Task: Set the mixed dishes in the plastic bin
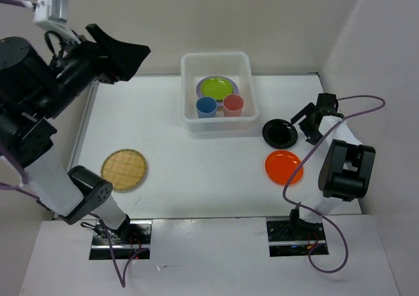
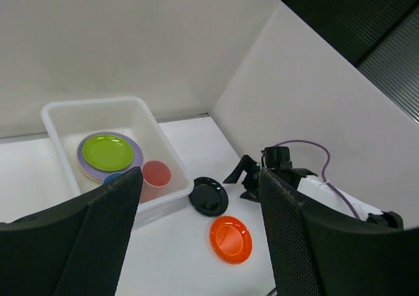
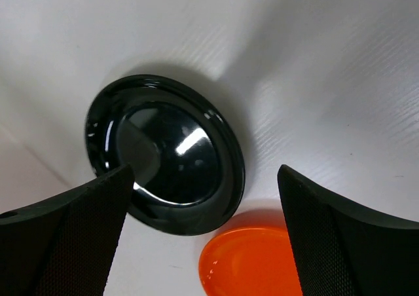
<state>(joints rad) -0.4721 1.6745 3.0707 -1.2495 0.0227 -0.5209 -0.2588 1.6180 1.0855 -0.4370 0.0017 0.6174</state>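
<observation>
Right gripper (image 1: 302,127), jaws apart, empty, poised at black plate (image 1: 280,133); plate lies just leftward, right of bin (image 1: 216,57), beside orange plate (image 1: 284,167). Left gripper (image 1: 134,59), fingers spread, raised well apart; right arm nearer.

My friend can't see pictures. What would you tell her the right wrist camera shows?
A shiny black plate lies on the white table, seen between the open jaws of the right gripper. Part of an orange plate peeks in at the bottom edge.
</observation>
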